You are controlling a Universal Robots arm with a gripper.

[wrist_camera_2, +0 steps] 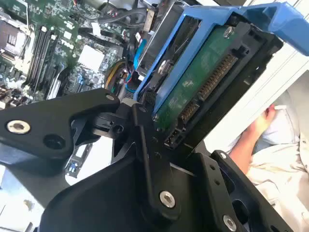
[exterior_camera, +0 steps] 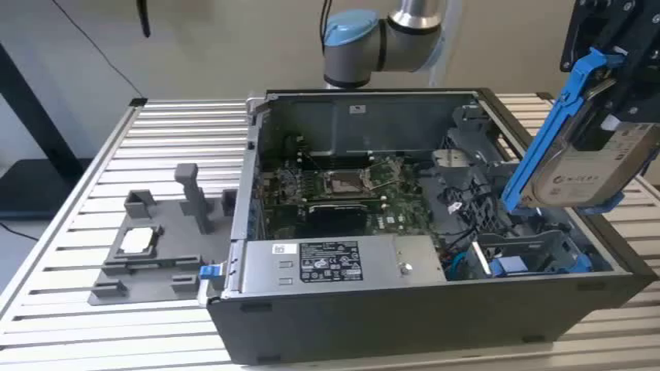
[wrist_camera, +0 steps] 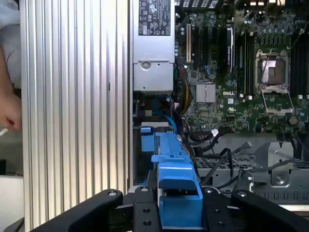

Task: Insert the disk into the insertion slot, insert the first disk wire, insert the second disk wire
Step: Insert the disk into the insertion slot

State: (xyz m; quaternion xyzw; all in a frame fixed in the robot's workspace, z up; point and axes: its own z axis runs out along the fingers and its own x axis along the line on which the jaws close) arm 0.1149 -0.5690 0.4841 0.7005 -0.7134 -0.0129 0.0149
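While the disk [exterior_camera: 588,166] hangs steeply tilted in the air, the jaws are clamped on its blue carrier [exterior_camera: 562,116]. Its connector edge [wrist_camera_2: 207,87] faces the wrist, likely so the free end can enter first. The disk sits above the insertion slot [exterior_camera: 526,259] at a corner of the computer case [exterior_camera: 413,317], apart from it and not yet seated. The case rests on the slatted bench [exterior_camera: 175,131].
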